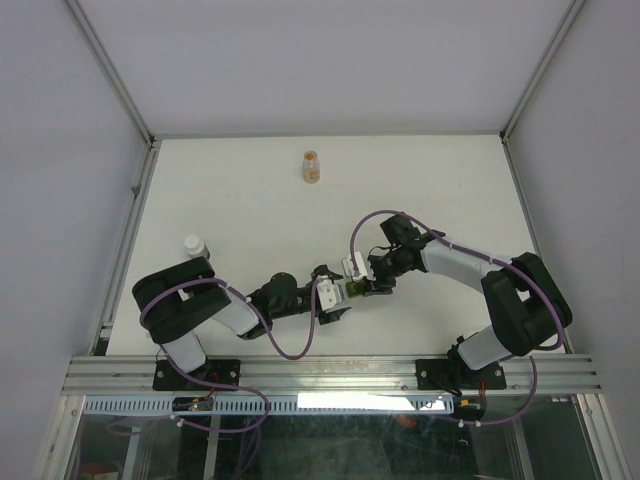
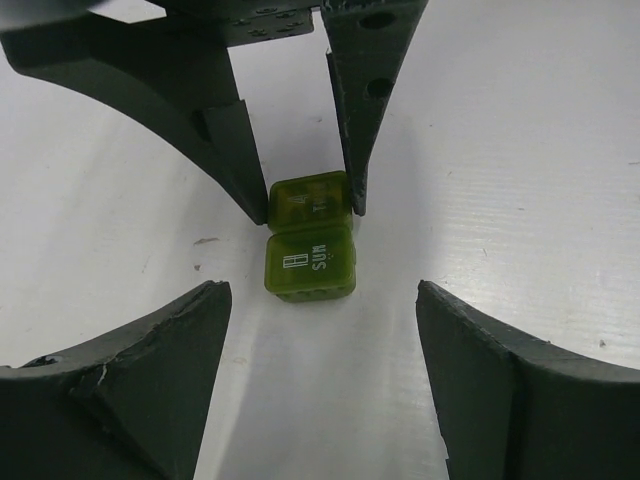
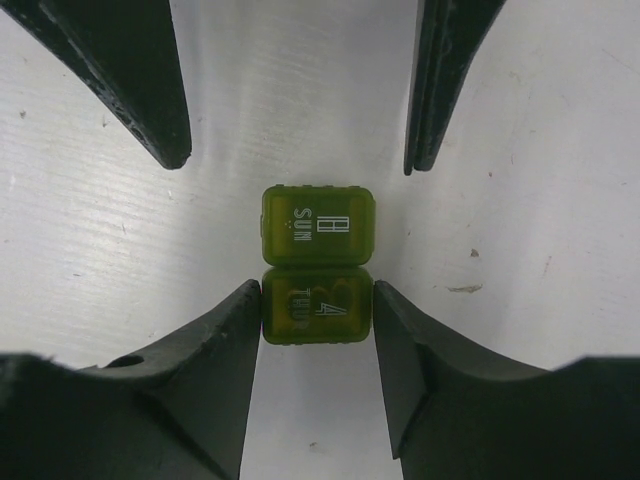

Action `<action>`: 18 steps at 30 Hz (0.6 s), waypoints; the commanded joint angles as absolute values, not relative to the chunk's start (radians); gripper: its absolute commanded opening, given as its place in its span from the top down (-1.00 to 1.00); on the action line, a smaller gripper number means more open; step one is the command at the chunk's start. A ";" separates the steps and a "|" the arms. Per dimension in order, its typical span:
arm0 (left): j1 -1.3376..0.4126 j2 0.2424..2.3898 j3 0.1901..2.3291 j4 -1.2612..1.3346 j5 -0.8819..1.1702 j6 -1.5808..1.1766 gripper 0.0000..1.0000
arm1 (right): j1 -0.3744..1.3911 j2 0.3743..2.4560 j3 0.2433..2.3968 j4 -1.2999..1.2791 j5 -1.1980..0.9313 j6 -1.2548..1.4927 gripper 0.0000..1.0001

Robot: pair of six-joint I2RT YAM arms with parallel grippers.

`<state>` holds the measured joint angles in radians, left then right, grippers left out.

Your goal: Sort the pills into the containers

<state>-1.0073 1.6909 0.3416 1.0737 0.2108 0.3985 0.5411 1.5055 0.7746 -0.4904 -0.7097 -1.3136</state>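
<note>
Two small olive-green containers lie end to end on the white table (image 1: 250,200). One is marked SUN (image 3: 318,225) (image 2: 308,262), the other THUR (image 3: 316,312) (image 2: 310,200). My right gripper (image 3: 317,296) (image 1: 372,284) has its jaws closed against both sides of the THUR container. My left gripper (image 2: 320,310) (image 1: 338,298) faces it from the other side, open, with the SUN container just beyond its fingertips and untouched. The pills show as an orange-brown mass inside a small clear bottle (image 1: 312,167), standing far back on the table.
A white-capped greyish vial (image 1: 194,245) stands by the left arm's elbow. Grey walls close off the table on the left, right and back, and a metal rail (image 1: 330,372) runs along the near edge.
</note>
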 commanded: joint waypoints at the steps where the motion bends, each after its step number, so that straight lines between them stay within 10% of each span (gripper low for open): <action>1: -1.015 1.721 0.352 1.212 0.195 0.400 -0.50 | 0.549 1.506 0.786 -0.466 -0.714 -1.309 0.03; 18: -1.015 1.768 0.317 1.314 0.206 0.364 -0.44 | 0.553 1.512 0.772 -0.450 -0.706 -1.299 -0.17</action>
<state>-1.0084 1.7485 0.3294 1.2053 0.1898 0.3809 0.5461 1.5059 0.7738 -0.4858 -0.7097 -1.3071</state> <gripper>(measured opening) 0.721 0.578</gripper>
